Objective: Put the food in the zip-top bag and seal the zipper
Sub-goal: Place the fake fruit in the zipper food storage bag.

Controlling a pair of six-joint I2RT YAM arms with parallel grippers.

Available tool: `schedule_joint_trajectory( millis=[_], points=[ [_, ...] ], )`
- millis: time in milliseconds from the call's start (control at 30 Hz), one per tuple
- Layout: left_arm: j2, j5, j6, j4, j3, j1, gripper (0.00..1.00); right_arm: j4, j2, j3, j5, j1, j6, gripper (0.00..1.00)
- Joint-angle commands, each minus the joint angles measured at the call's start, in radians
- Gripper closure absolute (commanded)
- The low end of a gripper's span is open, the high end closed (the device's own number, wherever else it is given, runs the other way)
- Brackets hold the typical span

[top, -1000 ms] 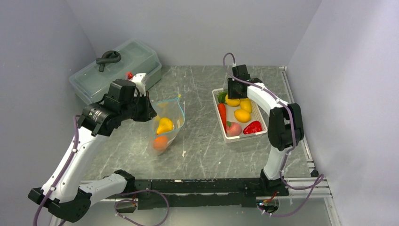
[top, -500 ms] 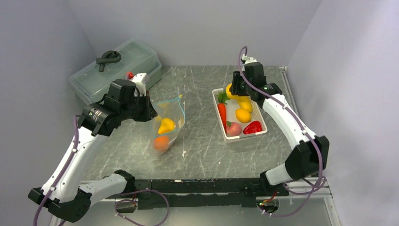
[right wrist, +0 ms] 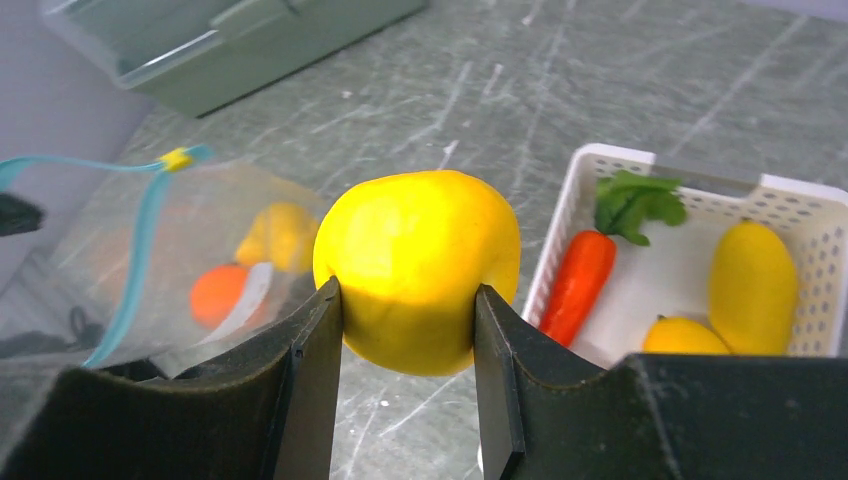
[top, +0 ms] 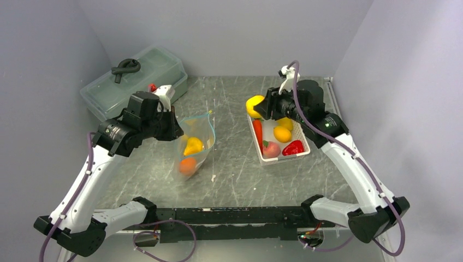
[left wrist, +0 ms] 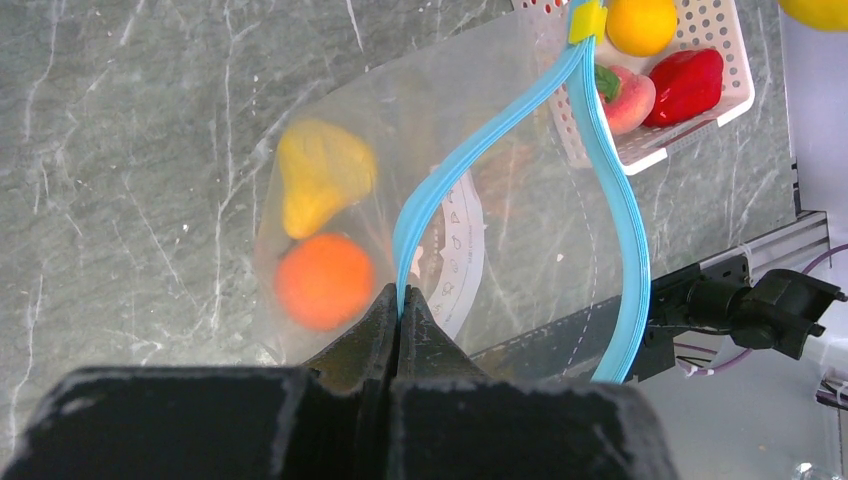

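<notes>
The clear zip-top bag (top: 195, 143) hangs open left of centre, with an orange (left wrist: 323, 281) and a yellow piece (left wrist: 318, 180) inside. My left gripper (left wrist: 400, 297) is shut on the teal zipper (left wrist: 470, 150) at one side of the mouth and holds it up. My right gripper (right wrist: 408, 290) is shut on a round yellow fruit (right wrist: 415, 262), which hangs over the left rim of the white basket (top: 303, 143). A carrot (top: 257, 131), a lemon (top: 282, 134), a pink peach (top: 271, 148) and a red pepper (top: 294, 147) lie in the basket.
A large translucent lidded box (top: 147, 71) stands at the back left, with a dark coiled object (top: 126, 67) on its lid. Grey walls close in on both sides and the back. A metal rail (top: 349, 164) runs along the table's right edge.
My right gripper has lifted the yellow fruit out of the basket and carried it left, past the basket's rim. The left arm and the bag have stayed put.
</notes>
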Motion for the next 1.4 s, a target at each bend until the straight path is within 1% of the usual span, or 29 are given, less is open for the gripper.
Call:
schedule_joint_trajectory(
  millis=[0, 233, 433, 833, 1000, 1367],
  points=[
    [0.005, 0.022, 0.002, 0.058, 0.007, 0.003, 1.00, 0.048, -0.048, 0.007, -0.113, 0.031, -0.018, 0.96],
    [0.014, 0.024, 0.000, 0.060, 0.010, 0.004, 1.00, 0.085, -0.067, 0.036, -0.222, 0.088, -0.026, 0.96],
    [0.018, 0.022, 0.003, 0.064, 0.008, 0.003, 1.00, 0.103, -0.047, 0.092, -0.241, 0.168, -0.038, 0.96],
    [0.027, 0.043, 0.008, 0.063, 0.013, 0.004, 1.00, 0.140, 0.090, 0.215, -0.236, 0.316, -0.052, 0.96],
    [0.025, 0.044, 0.008, 0.056, 0.018, 0.004, 1.00, 0.131, 0.145, 0.259, -0.235, 0.373, -0.069, 0.95],
    [0.022, 0.051, 0.005, 0.052, 0.023, 0.003, 1.00, 0.058, 0.247, 0.303, -0.124, 0.465, -0.128, 0.95]
  ],
)
